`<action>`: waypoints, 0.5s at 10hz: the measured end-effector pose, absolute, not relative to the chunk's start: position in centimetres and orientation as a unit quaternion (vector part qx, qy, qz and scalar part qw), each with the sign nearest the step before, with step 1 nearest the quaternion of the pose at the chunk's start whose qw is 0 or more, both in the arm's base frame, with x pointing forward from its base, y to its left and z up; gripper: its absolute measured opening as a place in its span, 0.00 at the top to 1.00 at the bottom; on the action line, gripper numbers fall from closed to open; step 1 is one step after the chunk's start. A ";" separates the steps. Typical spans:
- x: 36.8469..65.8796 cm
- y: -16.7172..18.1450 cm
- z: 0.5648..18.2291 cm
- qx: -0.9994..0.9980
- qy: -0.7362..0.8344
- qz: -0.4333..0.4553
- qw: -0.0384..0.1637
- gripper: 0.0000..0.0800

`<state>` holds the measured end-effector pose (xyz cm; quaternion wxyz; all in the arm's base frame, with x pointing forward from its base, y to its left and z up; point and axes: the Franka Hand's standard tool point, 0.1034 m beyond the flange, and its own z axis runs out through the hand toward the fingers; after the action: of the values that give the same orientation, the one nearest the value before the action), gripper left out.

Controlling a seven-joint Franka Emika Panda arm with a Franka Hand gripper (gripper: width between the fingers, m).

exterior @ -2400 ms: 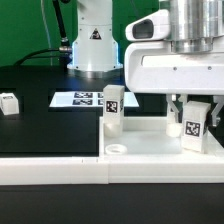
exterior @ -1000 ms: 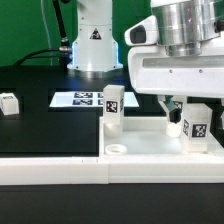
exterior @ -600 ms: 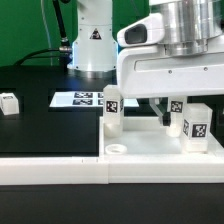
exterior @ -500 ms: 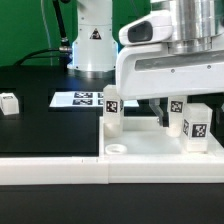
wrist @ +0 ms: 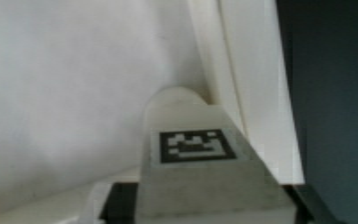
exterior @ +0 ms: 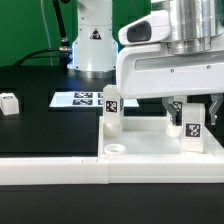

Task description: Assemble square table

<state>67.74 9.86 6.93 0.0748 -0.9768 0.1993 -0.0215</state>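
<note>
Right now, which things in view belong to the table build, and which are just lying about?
Job: top, loose leg, middle leg, two legs at the exterior view's right.
Lying about: marker board, border rail.

You have four legs in the exterior view: a leg at the far left, a second leg at centre and two more legs at right. You have one top with one socket showing, one rail along the bottom and one marker board. The wrist view shows you one leg only.
</note>
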 end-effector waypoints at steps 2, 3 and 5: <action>67.8 10.0 6.9 -0.953 0.293 -0.018 0.076 0.64; 67.7 10.0 6.8 -0.932 0.355 -0.019 0.073 0.64; 67.7 9.9 6.8 -0.876 0.477 -0.008 0.077 0.64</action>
<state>67.75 9.95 6.78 0.0774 -0.8757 0.4766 -0.0081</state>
